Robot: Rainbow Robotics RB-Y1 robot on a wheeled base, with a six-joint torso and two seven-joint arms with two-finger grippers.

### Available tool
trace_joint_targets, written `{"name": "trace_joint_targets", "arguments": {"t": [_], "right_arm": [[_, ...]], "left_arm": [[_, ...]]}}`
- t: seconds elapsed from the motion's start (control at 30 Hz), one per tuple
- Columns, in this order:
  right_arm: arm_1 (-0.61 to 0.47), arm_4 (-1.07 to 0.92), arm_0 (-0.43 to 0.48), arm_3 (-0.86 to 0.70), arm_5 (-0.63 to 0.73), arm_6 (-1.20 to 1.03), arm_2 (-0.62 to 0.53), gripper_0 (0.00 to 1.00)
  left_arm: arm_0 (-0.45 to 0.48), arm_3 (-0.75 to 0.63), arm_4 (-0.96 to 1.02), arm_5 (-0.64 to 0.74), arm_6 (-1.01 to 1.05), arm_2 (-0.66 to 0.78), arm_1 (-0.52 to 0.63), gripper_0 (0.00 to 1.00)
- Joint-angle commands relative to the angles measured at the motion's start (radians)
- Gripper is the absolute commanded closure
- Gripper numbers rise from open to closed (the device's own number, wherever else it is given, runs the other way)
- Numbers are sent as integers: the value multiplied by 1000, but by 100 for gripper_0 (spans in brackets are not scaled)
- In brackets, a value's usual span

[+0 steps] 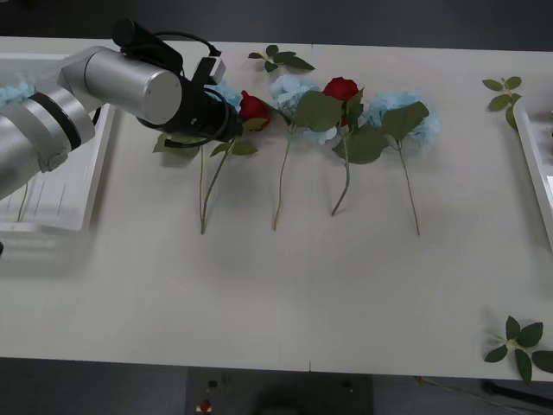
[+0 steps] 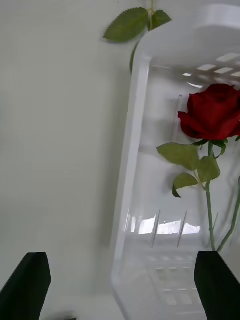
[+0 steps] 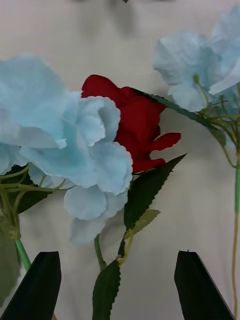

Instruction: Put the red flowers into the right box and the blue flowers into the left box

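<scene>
Black fingers (image 3: 35, 285) of left gripper (image 3: 117, 285) spread wide over blue flowers (image 3: 75, 150) and red flowers (image 1: 340, 89), 11 o'clock on table (image 1: 276, 294). Right gripper (image 2: 122, 285) wide too, over right box (image 2: 131, 165) at 3, left box (image 1: 52, 194) at 9.

The white table (image 1: 259, 294) carried a row of red flowers (image 1: 340, 89) and blue flowers (image 1: 406, 117) lying across its far half (stems toward the robot), the left box (image 1: 60, 212) at one end, the right box (image 1: 537, 177) opposite, and loose leaf sprigs (image 1: 521, 341) near the corners.
</scene>
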Motion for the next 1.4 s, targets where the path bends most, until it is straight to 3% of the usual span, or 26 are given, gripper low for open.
{"name": "trace_joint_targets", "arguments": {"t": [0.03,0.37,0.6,0.97,1.2,1.4], "right_arm": [[-67,-9,-3,-164,0,5,17,16],[-29,69,153,-451,-118,-294,19,16],[92,215,228,-477,-204,-515,21,16],[279,384,244,-397,-241,-638,22,16],[401,493,237,-253,-330,-647,21,15],[493,555,218,-128,-367,-636,22,16]], "left_arm": [[-51,47,-12,-9,29,-5,-3,35],[-62,162,-47,-12,21,-15,-3,35],[-62,182,-69,-17,28,-38,-8,34],[-64,211,-95,-47,40,-58,-60,35],[-82,314,-124,-93,34,-58,-130,34],[-82,320,-147,-101,37,-60,-144,35]]}}
